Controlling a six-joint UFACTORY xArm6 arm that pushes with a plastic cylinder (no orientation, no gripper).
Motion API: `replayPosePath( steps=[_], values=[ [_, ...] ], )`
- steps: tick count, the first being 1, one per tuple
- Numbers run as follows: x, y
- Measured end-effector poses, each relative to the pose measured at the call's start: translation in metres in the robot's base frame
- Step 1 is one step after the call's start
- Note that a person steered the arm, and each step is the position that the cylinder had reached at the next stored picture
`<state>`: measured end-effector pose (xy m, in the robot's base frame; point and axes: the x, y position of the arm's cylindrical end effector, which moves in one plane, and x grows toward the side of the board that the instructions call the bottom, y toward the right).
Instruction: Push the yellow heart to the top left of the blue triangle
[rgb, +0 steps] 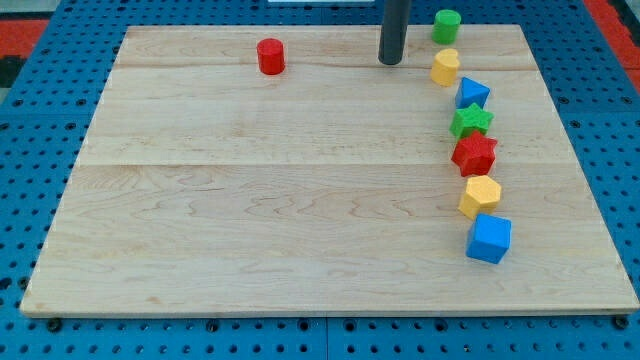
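Observation:
The yellow heart (445, 67) lies near the board's top right, touching or nearly touching the upper left of the blue triangle (472, 94). My tip (390, 60) stands on the board just to the left of the yellow heart, with a small gap between them. The rod rises out of the view's top.
A green cylinder (446, 25) sits above the heart. Below the triangle run a green star (471, 121), a red star (474, 153), a yellow hexagon (480, 195) and a blue cube (489, 238). A red cylinder (270, 56) stands at the top left. The wooden board (250, 200) lies on a blue pegboard.

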<state>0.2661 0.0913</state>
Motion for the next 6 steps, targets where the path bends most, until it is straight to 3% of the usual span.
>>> replayPosePath(
  steps=[1, 2, 3, 4, 5, 6],
  values=[
    [-0.02, 0.0],
    [-0.033, 0.055],
    [-0.008, 0.077],
    [0.016, 0.041],
    [0.011, 0.014],
    [-0.039, 0.069]
  ],
)
